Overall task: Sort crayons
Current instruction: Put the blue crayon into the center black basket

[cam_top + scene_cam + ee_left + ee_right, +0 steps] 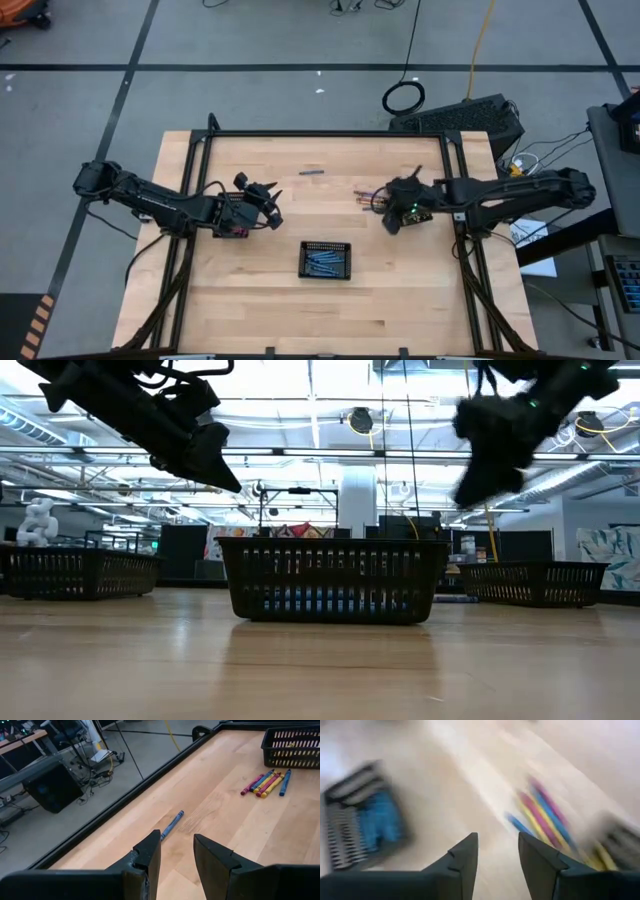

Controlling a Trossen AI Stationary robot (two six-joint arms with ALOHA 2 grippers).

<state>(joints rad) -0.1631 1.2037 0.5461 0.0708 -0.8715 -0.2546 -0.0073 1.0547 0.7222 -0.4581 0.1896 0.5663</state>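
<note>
Several crayons (265,782) in mixed colours lie side by side on the wooden table, also seen blurred in the right wrist view (540,817) and as a small cluster (365,197) from above. A single blue crayon (172,825) lies apart near the far edge (311,172). A black tray (325,259) at the table's middle holds blue crayons (375,817). My left gripper (176,842) hovers open, with the single blue crayon ahead of it. My right gripper (497,840) hangs open above the table near the cluster, holding nothing.
A second black tray (292,745) stands by the crayon cluster, mostly hidden under my right arm in the high view; yellow shows in it (605,855). A black rail (330,134) frames the table. Bare wood lies toward the near edge (320,320).
</note>
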